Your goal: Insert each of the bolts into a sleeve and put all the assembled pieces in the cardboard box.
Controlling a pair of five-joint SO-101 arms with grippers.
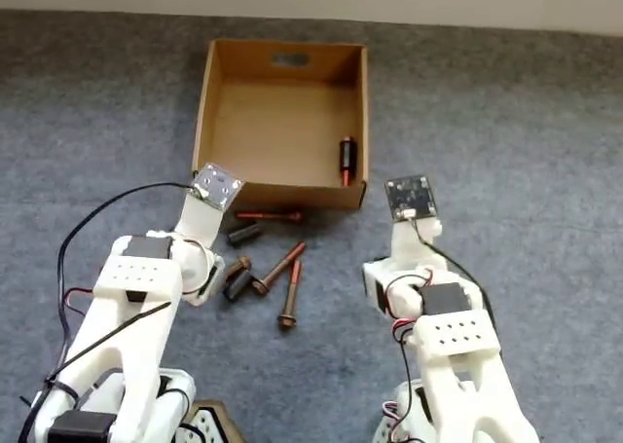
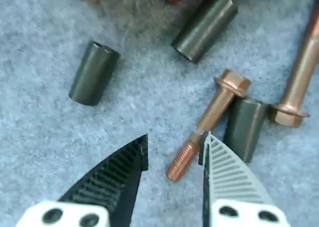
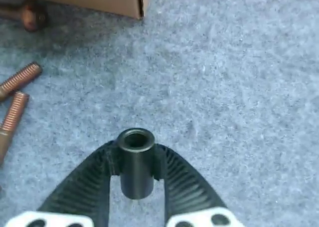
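Your right gripper (image 3: 135,154) clamped on a dark sleeve (image 3: 136,172), your left gripper (image 2: 174,138) spread wide over the threaded end of a copper bolt (image 2: 212,117)

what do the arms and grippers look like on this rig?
White blocky plastic on both the left arm and right arm, with black cables and red wires. The left gripper has one black ribbed finger, one pale. The right gripper has both black, ribbed, tapered.
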